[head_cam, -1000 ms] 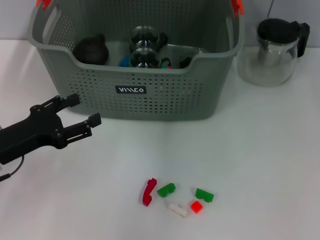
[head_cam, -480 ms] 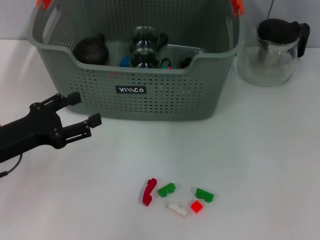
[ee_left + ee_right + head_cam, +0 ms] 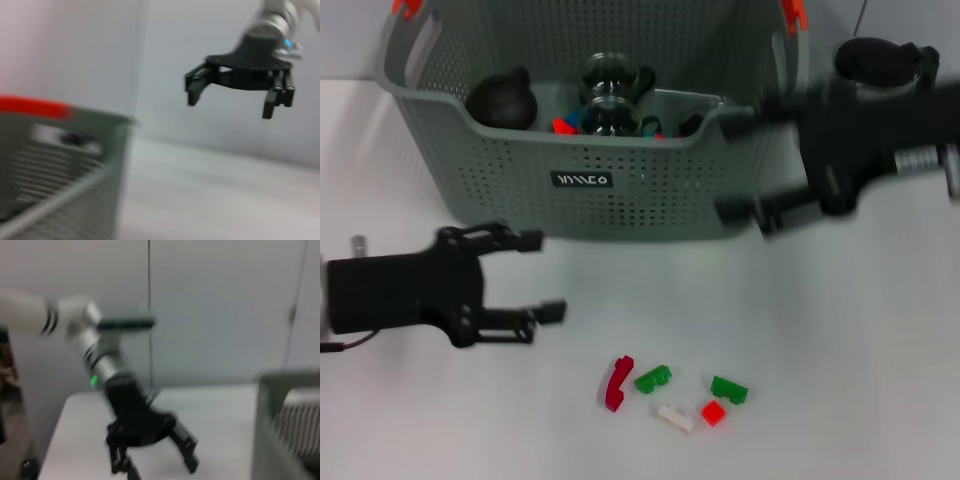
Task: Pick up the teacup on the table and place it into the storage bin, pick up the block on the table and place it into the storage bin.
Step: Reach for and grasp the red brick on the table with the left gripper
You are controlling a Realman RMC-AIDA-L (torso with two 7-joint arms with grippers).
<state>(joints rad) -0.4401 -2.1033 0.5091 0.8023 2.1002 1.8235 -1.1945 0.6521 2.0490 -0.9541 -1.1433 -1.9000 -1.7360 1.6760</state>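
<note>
The left tool (image 3: pixel 540 275) hangs low over the desk (image 3: pixel 880 360), on the near left, in front of the bin (image 3: pixel 590 180). Its two fingers are spread wide, nothing between them, both pointing right across the desk. The right wrist view shows the same tool (image 3: pixel 157 460) from afar, fingers parted and empty.

The right tool (image 3: pixel 745 165) is up at the bin's right end, blurred, its arm reaching in from the right. Its fingers are apart and empty, pointing left; the far one lies over the bin's right rim, the near one beside the bin's right wall. The left wrist view catches it (image 3: pixel 232 97) in the air, jaws open, with the bin (image 3: pixel 55 165) in the foreground.

The blocks lie in a loose cluster on the near desk, right of the left tool and apart from it. The dark red block (image 3: pixel 617 383) is curved, its long axis running near to far with a slight tilt. Just right of it is a green block (image 3: pixel 652 379), long axis angled up to the right. Another green block (image 3: pixel 728 390) lies further right, nearly crosswise. A white block (image 3: pixel 675 418) and a small red block (image 3: pixel 712 413) sit nearest.

Inside the bin are a dark round pot (image 3: pixel 502 102) at the left and two glass cups (image 3: pixel 610 95) in the middle, one behind the other.
</note>
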